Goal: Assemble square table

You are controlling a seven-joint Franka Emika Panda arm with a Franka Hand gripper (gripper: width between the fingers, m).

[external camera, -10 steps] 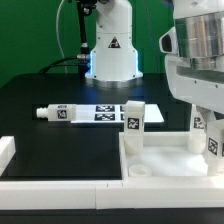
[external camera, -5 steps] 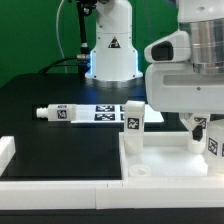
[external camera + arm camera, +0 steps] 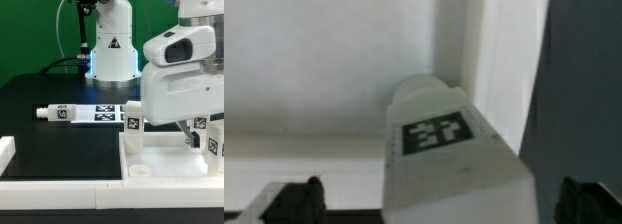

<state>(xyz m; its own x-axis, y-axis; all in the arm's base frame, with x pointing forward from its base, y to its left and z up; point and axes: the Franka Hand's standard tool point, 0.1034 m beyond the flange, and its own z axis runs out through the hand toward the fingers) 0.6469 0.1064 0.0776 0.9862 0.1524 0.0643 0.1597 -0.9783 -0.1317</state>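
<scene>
I count one square slab [image 3: 170, 160] and four legs. One lying leg [image 3: 57, 113] rests on the black table [image 3: 40, 145], near the marker board [image 3: 105, 112]. One corner leg [image 3: 133, 120] stands on the slab. Two far legs [image 3: 213, 143] stand at the exterior view's right, partly hidden. My gripper [image 3: 438, 205] has two fingers [image 3: 295, 200] held apart, with a tagged leg [image 3: 438, 135] between them.

The leg [image 3: 441, 170] between the gripper's [image 3: 441, 205] fingers [image 3: 295, 203] looks like matt white plastic, faintly grainy, and bears a flat printed black-and-white tag [image 3: 438, 133]. The fingers look dark and matt. The slab [image 3: 165, 160] under the gripper is smooth white plastic with a soft sheen. The table [image 3: 50, 95] beyond the gripper is black and matt. The arm's housing [image 3: 185, 85] above the gripper is glossy white plastic. The marker board [image 3: 105, 113], well away from the gripper, looks thin, flat and matt.
</scene>
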